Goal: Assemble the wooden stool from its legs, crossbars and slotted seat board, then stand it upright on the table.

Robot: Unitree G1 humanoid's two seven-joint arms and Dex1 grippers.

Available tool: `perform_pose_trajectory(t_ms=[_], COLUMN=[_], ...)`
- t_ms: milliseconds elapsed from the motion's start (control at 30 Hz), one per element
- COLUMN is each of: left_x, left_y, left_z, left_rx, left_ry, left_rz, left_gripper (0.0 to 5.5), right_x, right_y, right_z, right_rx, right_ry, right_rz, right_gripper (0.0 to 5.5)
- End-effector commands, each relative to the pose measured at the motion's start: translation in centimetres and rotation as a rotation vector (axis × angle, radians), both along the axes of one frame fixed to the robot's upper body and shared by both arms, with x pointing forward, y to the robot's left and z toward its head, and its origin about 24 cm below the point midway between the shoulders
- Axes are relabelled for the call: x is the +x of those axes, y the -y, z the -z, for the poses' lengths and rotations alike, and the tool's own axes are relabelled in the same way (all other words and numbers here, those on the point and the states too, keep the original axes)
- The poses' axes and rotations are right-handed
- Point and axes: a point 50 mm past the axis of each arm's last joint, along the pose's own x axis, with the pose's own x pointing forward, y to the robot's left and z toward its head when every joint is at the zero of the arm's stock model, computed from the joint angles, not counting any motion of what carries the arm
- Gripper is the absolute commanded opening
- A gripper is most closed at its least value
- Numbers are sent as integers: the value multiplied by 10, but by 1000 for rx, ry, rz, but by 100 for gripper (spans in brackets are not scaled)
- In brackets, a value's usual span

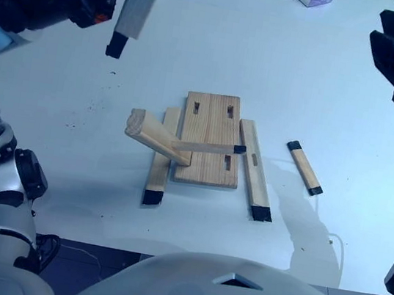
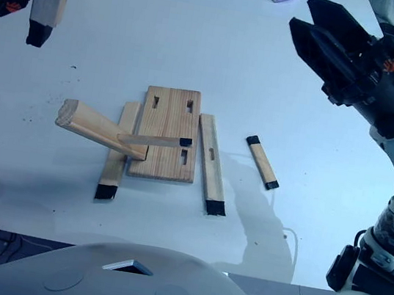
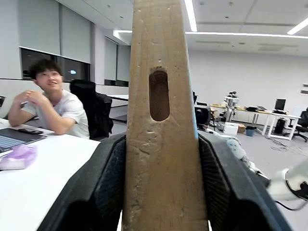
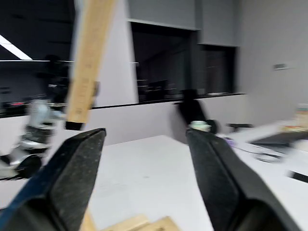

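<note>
One leg (image 1: 138, 12), upper end hidden in left tool (image 3: 161, 180)

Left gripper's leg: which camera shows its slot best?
Left wrist view: the leg sits in the left gripper, slot facing the camera. Eye views show its black-capped end; the right wrist view shows it at the upper left.

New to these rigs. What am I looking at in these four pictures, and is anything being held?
A humanoid robot with two-fingered grippers. Two wide pictures look down from its head; two come from its wrists. The left gripper holds a wooden leg above the table; the right gripper is open, empty. On the table: the slotted seat board, a tilted leg with a crossbar in it, a flat leg on its left, another on its right, and a loose short crossbar.
</note>
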Motion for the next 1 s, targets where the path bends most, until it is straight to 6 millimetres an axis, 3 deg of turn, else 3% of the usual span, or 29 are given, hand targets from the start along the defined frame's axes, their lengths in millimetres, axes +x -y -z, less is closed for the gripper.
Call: perform_pose_trajectory(t_ms=[33,333,733,1000], left_x=[-9,-7,1,6], left_y=[11,32,34,40], left_z=[11,16,41,40], left_rx=[19,42,141,171], left_ry=[-24,-9,-26,-1], left_rz=[59,171,191,232], left_gripper=[201,201,201,201], right_x=[-1,2,1,4], right_y=[-26,-66,-91,-106], right_z=[-10,-19,-32,-30], right_rx=[-12,49,76,16], right_ry=[9,2,38,50], right_rz=[-149,-339,-408,-411], right_gripper=[370,370,370,353])
